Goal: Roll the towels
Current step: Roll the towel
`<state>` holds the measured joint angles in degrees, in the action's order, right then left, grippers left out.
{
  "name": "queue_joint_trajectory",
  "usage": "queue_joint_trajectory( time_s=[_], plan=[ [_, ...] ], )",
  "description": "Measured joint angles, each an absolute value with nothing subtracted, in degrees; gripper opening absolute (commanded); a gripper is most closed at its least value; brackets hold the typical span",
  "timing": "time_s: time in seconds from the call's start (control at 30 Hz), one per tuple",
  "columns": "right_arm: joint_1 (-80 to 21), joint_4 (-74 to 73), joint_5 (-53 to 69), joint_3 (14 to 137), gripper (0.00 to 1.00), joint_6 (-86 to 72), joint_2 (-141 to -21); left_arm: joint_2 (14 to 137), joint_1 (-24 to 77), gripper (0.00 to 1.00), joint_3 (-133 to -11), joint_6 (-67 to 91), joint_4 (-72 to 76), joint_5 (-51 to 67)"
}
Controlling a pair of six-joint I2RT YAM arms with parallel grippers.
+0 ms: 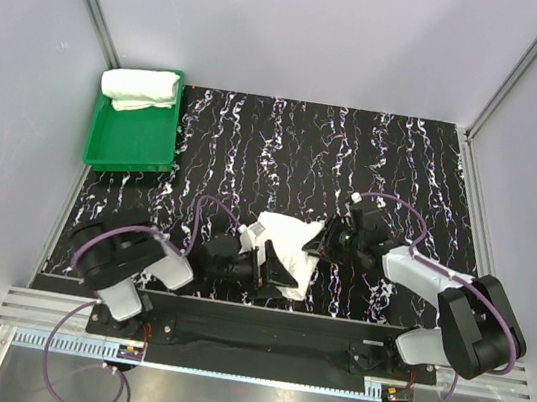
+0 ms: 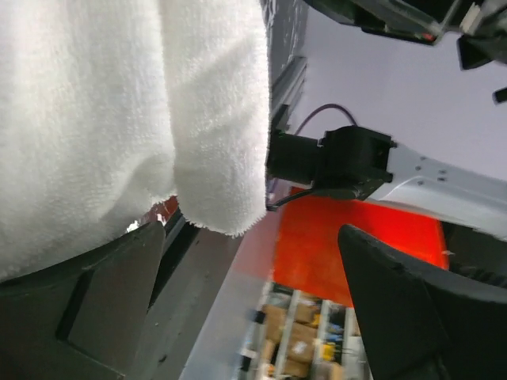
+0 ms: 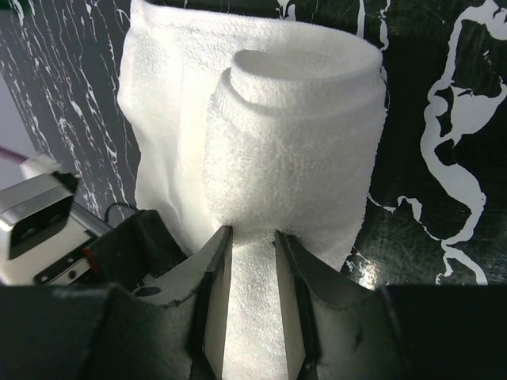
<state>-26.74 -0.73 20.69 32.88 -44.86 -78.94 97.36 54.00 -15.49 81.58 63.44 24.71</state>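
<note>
The towels (image 1: 283, 236) lie well apart on the black marbled table (image 1: 404, 171). The far towel (image 1: 142, 89) sits rolled at the back of the green tray (image 1: 127, 165). The near towel (image 3: 293, 119) lies close to the table's front edge, between our two arms, loosely coiled. We judge the coil could slacken or unwind, because only one end is pinched. If we drag it nearer, it could slide off the edge. Our left gripper (image 2: 253, 261) stands wide, cloth merely draped on one finger, so it steadies nothing. Our right gripper (image 3: 252, 237) is narrowed onto a fold below the coil; a tug there could telescope the roll.
</note>
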Motion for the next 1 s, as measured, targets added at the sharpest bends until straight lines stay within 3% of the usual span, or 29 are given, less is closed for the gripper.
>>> queue_joint_trajectory(
  time_s=[0.27, 0.43, 0.77, 1.0],
  plan=[
    [-28.47, -2.57, 18.46, 34.48, 0.35, -44.58, -79.85, 78.7, 56.86, 0.99, -27.42, 66.96, 18.09, 12.86],
    [-29.41, -3.07, 17.47, 35.59, 0.35, -44.38, -80.6, 75.64, 63.35, 0.99, -39.79, 57.49, -6.22, -1.87],
    [-29.63, -5.87, 17.04, 37.52, 0.35, -43.09, -81.3, 92.75, 81.43, 0.99, -68.66, 44.07, -29.63, -26.76],
    [-29.63, -6.59, 17.04, 37.93, 0.35, -42.3, -81.3, 104.62, 84.47, 0.94, -74.65, 39.35, -36.67, -33.5]
  ],
)
